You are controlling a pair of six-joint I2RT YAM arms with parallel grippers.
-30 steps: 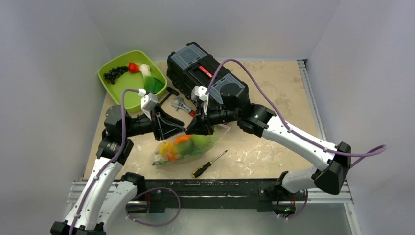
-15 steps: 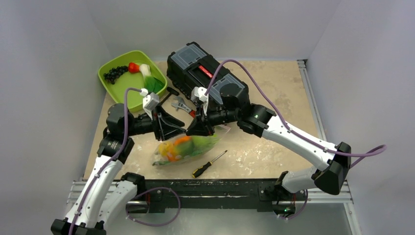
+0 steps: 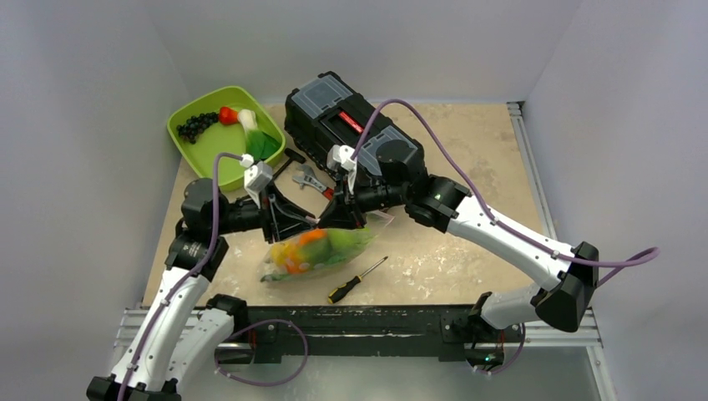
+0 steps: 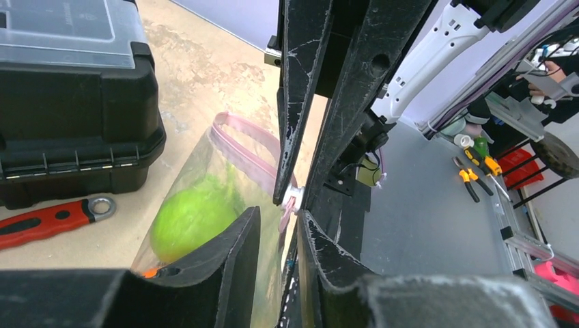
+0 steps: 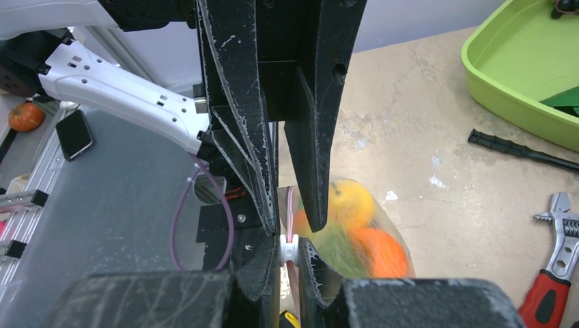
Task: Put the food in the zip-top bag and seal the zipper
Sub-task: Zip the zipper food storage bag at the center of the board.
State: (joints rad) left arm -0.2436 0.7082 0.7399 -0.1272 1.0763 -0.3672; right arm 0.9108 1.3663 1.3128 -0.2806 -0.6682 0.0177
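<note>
The zip-top bag (image 3: 319, 251) lies on the table between both arms, and its zipper (image 4: 240, 142) is a pink strip held up along its mouth. The food inside shows as a green apple (image 4: 191, 215), an orange (image 5: 379, 251) and a yellow pear (image 5: 349, 202). My right gripper (image 5: 289, 254) is shut on the zipper's white slider (image 5: 289, 249). My left gripper (image 4: 281, 229) meets it tip to tip. Its jaws straddle the pink strip with a narrow gap on each side. In the top view the left gripper (image 3: 310, 224) and the right gripper (image 3: 328, 223) almost touch above the bag.
A black toolbox (image 3: 351, 125) stands behind the grippers. A lime-green tray (image 3: 210, 154) at the back left holds dark grapes, a red piece and a leek. A red-handled wrench (image 3: 311, 179) lies by the toolbox, and a screwdriver (image 3: 357, 279) lies near the front edge.
The left gripper's jaws have narrowed around the zipper strip, and the gripper has edged right toward the right one. The right gripper and the bag have hardly moved.
</note>
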